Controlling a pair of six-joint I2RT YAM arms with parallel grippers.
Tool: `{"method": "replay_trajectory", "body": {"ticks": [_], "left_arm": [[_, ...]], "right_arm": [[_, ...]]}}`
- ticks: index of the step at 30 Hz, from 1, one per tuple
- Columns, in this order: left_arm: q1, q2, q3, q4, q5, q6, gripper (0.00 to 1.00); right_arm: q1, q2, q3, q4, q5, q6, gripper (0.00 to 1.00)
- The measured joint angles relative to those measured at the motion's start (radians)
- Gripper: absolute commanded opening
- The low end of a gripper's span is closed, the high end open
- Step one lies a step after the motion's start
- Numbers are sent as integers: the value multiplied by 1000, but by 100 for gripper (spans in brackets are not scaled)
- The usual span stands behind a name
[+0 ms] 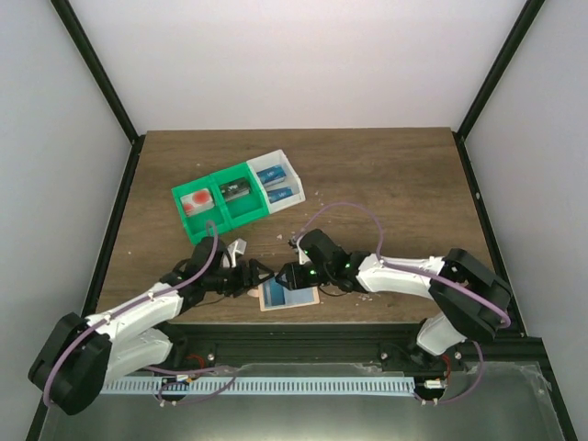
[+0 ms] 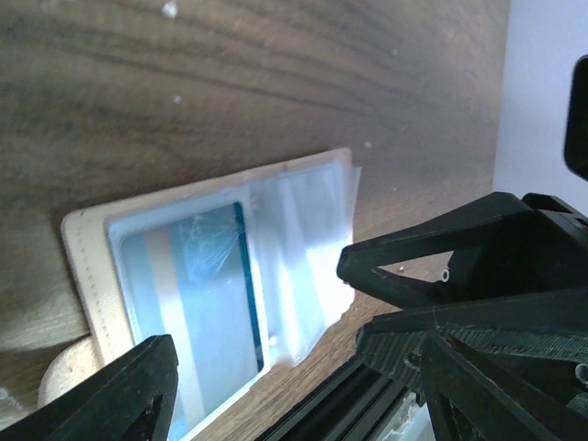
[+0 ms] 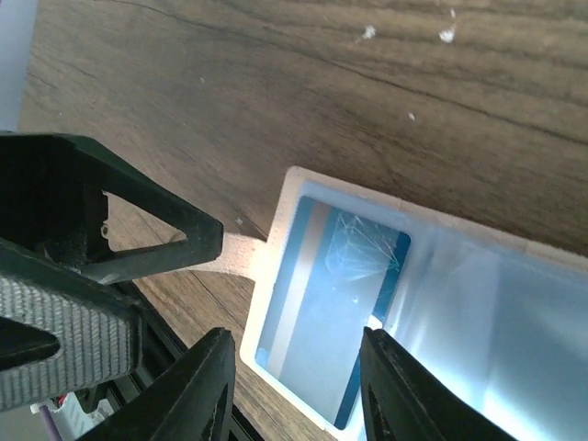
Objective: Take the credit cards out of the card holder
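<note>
Right now the flat pale blue-grey folding card holder with tan edging (image 1: pixel 288 296) is lying open on the dark wooden worktop (image 1: pixel 395 184), close to its near edge and between the two arms. A thin blue rectangular credit card (image 3: pixel 331 294) is sitting inside one half of it, seemingly tucked under a clear, glare-catching sleeve (image 2: pixel 308 266). The left hand (image 1: pixel 257 277) is hovering just beside the holder's tabbed end with its fingers spread wide and nothing between them. The right hand (image 3: pixel 296 335) is hanging over the card with its fingers partly apart, gripping nothing. One fingertip (image 3: pixel 386 386) is looking close to the card's corner, though contact is hard to confirm. The step in hand appears to be drawing this card out of its pocket. Doing it well is probably calling for one hand pinning the holder flat near the tan edge, so that it is not sliding or folding shut. The other hand would be catching the card's exposed edge and pulling along the pocket's opening rather than upward. The slick plastic and thin card are likely making any pinch slippery, so a low, shallow approach is looking wise. Farther back, a white plastic bin (image 1: pixel 276 183) is holding small blue items.
</note>
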Motion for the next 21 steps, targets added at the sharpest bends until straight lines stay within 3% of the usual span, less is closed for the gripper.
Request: {"method": "replay_trajectory", "body": {"ticks": [8,21], "left_arm": [[-7,42,-42,104,9,-39,84],[-7,128,-118,245,27,-80,87]], "right_arm": [[18,23,-74,106,-7,38,29],[23,111,-89,153,-2,58,26]]}}
